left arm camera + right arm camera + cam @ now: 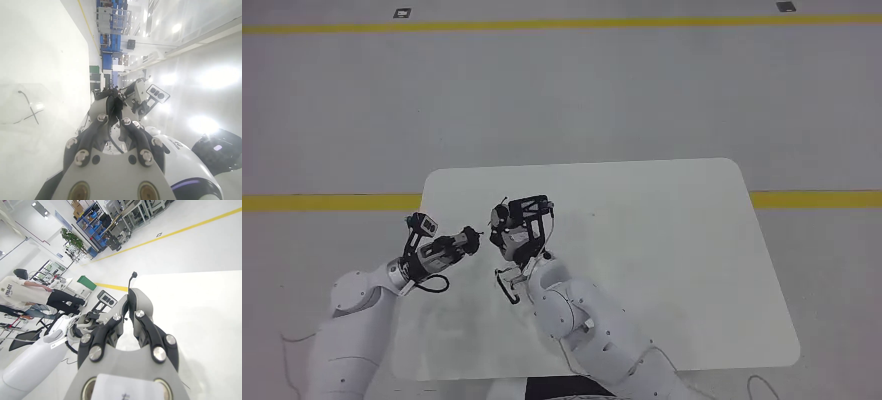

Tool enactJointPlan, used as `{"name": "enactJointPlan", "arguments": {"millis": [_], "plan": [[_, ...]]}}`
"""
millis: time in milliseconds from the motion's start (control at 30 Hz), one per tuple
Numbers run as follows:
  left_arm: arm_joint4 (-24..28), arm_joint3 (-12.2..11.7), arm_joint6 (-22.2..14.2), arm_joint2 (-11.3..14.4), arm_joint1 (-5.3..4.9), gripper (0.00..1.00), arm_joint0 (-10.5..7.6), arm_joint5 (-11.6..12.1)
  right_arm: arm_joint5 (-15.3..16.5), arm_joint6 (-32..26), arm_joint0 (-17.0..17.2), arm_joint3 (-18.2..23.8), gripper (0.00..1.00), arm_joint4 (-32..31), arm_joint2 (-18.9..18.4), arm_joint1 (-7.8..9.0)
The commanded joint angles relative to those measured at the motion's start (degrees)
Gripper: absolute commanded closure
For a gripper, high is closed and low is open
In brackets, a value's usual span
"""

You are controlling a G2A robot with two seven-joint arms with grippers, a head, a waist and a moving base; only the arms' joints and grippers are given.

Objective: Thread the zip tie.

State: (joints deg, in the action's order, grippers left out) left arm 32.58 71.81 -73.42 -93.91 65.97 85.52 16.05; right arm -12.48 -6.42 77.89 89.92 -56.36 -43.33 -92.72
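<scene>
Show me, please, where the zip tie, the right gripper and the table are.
zip tie (129, 286): right wrist view, strap below its head.
right gripper (129, 296): right wrist view, between its fingertips.
table (662, 230): top view, bare top.

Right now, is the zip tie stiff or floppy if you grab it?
Probably springy, not floppy: the zip tie stands up past the right gripper, only slightly bent. Likely very light, since it is so thin.
</scene>
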Motion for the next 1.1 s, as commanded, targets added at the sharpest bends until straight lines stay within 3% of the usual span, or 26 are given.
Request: {"name": "enactJointPlan", "arguments": {"millis": [0,1067], "plan": [[0.00,0.00,0.00,0.00,0.00,1.00,0.00,0.00,0.27,0.31,0.25,-0.49,1.00,-0.64,0.10,0.06],[0.00,0.00,0.00,0.00,0.00,1.00,0.00,0.00,-0.11,0.71,-0.76,-3.91,1.00,-1.23,1.43,-1.20]]}}
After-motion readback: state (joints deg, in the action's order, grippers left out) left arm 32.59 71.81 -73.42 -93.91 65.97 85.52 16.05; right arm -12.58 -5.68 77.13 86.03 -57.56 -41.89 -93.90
